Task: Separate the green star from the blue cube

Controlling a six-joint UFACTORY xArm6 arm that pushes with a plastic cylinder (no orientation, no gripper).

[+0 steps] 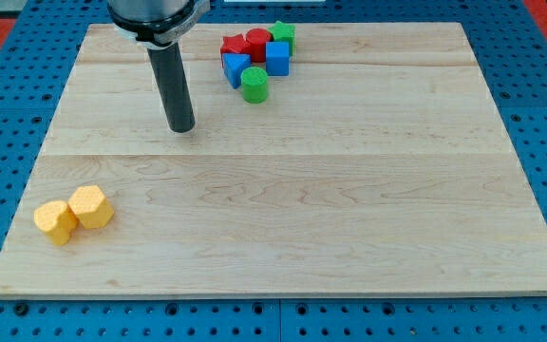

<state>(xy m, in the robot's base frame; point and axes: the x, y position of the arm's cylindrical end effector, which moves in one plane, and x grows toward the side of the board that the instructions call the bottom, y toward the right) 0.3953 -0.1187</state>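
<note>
The green star (282, 35) sits at the view's top, touching the blue cube (277, 58) just below it. They belong to a tight cluster with a red cylinder (257, 44), a red block (235, 46), a second blue block (235, 68) and a green cylinder (254, 85). My tip (181, 127) rests on the board to the left of and below the cluster, apart from every block.
Two yellow blocks (56, 221) (91, 206) lie side by side near the view's bottom left. The wooden board (349, 190) rests on a blue pegboard surface.
</note>
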